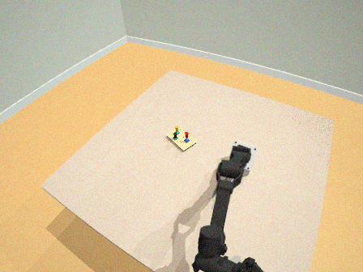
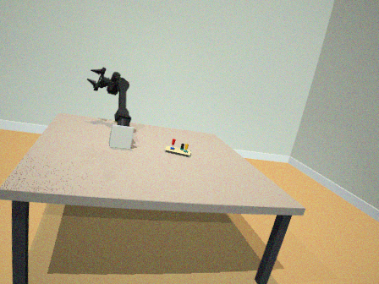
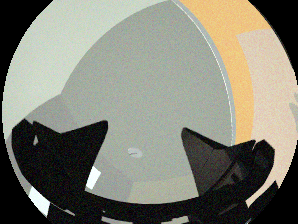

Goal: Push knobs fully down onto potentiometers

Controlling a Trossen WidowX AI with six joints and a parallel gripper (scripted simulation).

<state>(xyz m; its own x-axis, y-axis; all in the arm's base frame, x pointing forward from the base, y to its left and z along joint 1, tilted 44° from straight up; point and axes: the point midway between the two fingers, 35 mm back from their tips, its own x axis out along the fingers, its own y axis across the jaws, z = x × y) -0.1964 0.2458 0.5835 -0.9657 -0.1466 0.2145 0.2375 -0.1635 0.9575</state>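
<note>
The gripper [image 2: 96,79] stands wide open and grasps nothing — in the exterior view its two dark fingers splay apart high in the upper left of the frame, raised well above the table [image 2: 85,177] and pointing toward the left edge, touching nothing. The wrist view confirms it: two black fingers rise from the bottom of the frame with a broad gap between them, and through that gap only grey-green wall shows, with a strip of orange floor and pale table at the right edge. The circuit board [image 1: 182,142] lies near the middle of the top view, well apart from the arm, a small tan rectangle on the beige table; in the exterior view it sits near the centre, beside and to the right of the arm's white base plate [image 2: 120,139]. On it stand a red knob [image 1: 186,134] over a blue part and a yellow knob [image 1: 177,129] over a green part, with a black piece just beside the yellow one. The top view shows the arm [image 1: 223,202] only from behind, its gripper cut off at the bottom edge — the exterior view alone shows the fingers' spread from outside. The parts are too small to tell how far either knob sits down, and no writing or label can be read anywhere.
</note>
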